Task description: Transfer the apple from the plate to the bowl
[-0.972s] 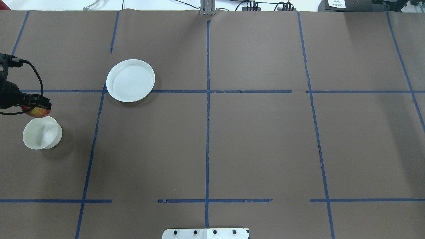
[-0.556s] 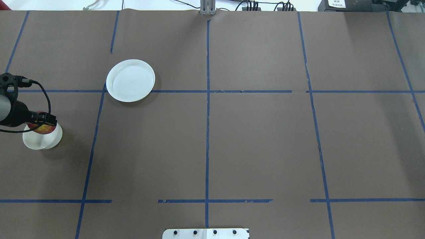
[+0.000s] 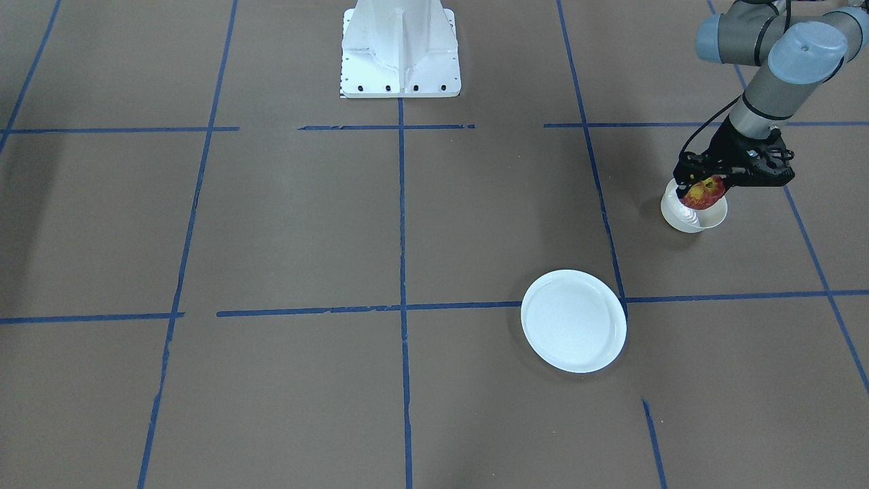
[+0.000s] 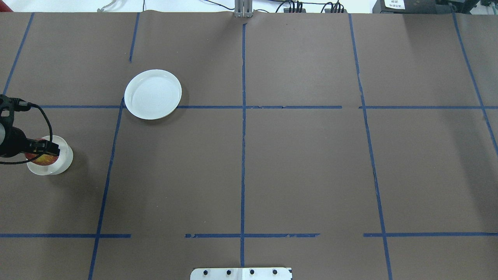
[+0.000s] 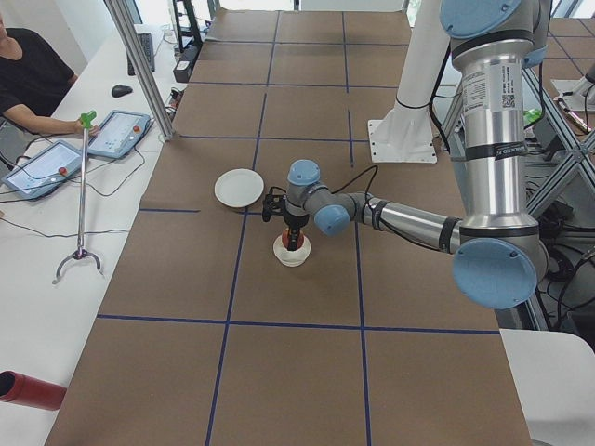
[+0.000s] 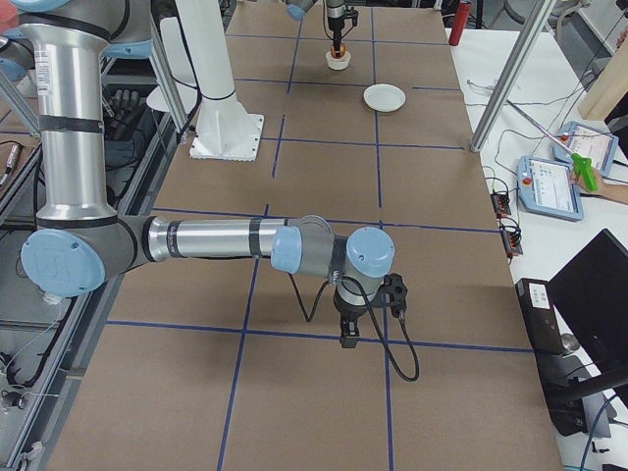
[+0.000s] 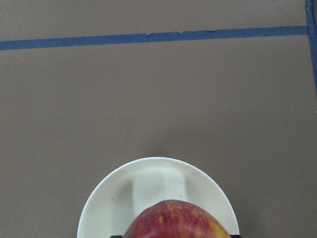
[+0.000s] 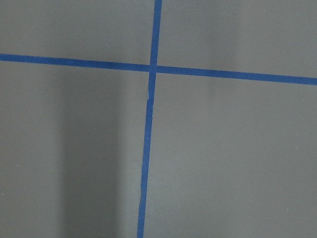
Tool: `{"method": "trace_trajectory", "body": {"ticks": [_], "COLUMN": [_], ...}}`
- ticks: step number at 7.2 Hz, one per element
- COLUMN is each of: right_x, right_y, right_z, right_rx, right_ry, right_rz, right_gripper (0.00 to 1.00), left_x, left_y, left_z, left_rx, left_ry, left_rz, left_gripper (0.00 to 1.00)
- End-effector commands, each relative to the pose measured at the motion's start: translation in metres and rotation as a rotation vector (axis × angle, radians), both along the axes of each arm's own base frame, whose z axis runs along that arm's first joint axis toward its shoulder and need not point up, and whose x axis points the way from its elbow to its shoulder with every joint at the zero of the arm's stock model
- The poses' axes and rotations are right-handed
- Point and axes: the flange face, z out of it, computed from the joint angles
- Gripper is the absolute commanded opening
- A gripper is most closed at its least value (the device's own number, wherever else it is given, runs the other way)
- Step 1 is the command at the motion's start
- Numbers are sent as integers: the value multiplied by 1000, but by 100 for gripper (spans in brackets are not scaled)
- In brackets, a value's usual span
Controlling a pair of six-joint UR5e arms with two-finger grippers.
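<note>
My left gripper [image 3: 705,185] is shut on the red and yellow apple [image 3: 703,195] and holds it over the small off-white bowl [image 3: 689,219], low at its mouth. In the overhead view the apple [image 4: 41,158] sits inside the bowl's outline [image 4: 62,165] under the gripper [image 4: 42,152]. The left wrist view shows the apple's top [image 7: 178,220] above the bowl's glossy inside [image 7: 148,183]. The white plate [image 4: 153,94] lies bare, further across the table. My right gripper [image 6: 348,339] shows only in the exterior right view; I cannot tell whether it is open or shut.
The table is brown paper with blue tape lines. The robot's white base [image 3: 400,54] stands at the table's edge by the middle. Operators' tablets [image 5: 116,133] lie on a side bench beyond the table.
My left gripper has carried the apple from beside the bowl's far rim to over the bowl and lowered it toward the mouth. The plate and bowl have not moved.
</note>
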Motion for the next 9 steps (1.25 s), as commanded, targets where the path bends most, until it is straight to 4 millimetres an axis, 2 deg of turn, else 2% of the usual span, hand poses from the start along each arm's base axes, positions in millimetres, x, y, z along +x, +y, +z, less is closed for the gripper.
{"method": "trace_trajectory", "body": {"ticks": [1,2,3,5,6,7,9], "right_x": [0,0,0,0,0,0,0], "right_y": [0,0,0,0,0,0,0], "right_z": [0,0,0,0,0,0,0], "right_rx": [-1,0,0,0,-1,0,0], "right_ry": [0,0,0,0,0,0,0], "right_rz": [0,0,0,0,0,0,0], "right_gripper": [100,100,100,100,100,100,100], "left_x": [0,1,1,1,-3,-7,-68], "left_y": [1,-1,-1,-1,-3,-1,-25], "left_z": [7,7,5,1,-15,-41,-64], "left_rx": [-10,-11,-11,-6,10,21,47], "left_ry": [-7,-6,-3,2,25,74,127], "left_rz": [0,1,-4,-5,-9,6,-81], "left_gripper": [16,90,100,100,100,100,100]}}
